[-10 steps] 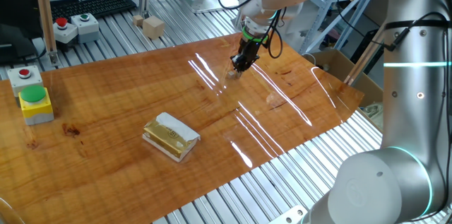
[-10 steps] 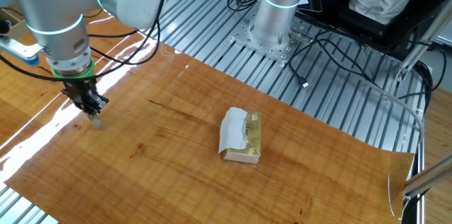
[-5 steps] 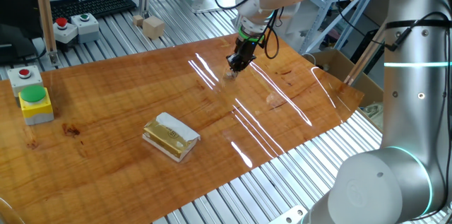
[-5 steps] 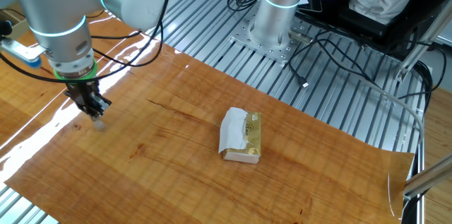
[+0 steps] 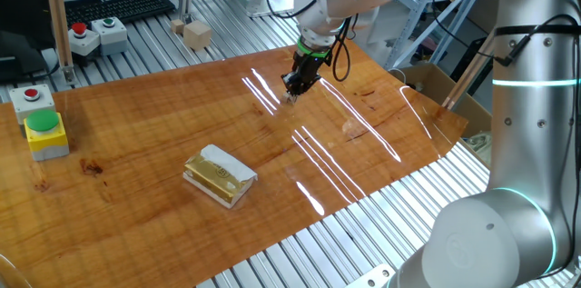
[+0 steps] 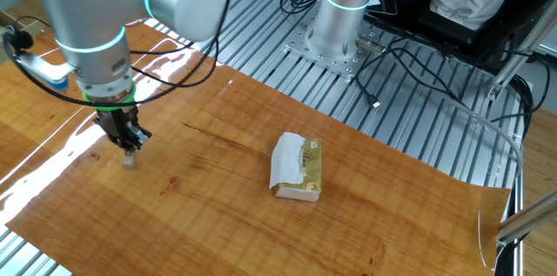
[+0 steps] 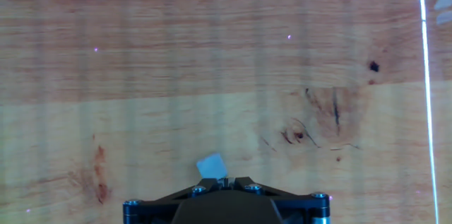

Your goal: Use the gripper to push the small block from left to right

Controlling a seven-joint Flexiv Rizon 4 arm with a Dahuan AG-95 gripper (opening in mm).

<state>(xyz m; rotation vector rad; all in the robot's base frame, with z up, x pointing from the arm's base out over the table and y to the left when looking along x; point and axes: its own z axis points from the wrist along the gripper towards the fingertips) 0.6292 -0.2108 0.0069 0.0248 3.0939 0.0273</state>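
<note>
The small block [image 7: 210,167] is a tiny pale cube lying on the wooden tabletop, touching the tips of my gripper [image 7: 227,181]. My black gripper is shut, its two fingers pressed together, with nothing between them. In one fixed view the gripper [image 5: 290,94] stands low over the far middle of the table, and the block is too small to make out under its tip. In the other fixed view the gripper [image 6: 131,145] is at the table's left side with the block [image 6: 130,163] just below its tip.
A yellow-and-white wrapped slab [image 5: 219,175] lies mid-table. Button boxes [image 5: 41,123] sit at the left edge. Two wooden cubes [image 5: 196,34] and a keyboard [image 5: 118,6] lie behind the table. The wooden tabletop [image 5: 163,115] ends at metal rails on its two long sides.
My gripper has slid along the tabletop with the block at its tip: to the left in one fixed view, to the right and nearer in the other fixed view.
</note>
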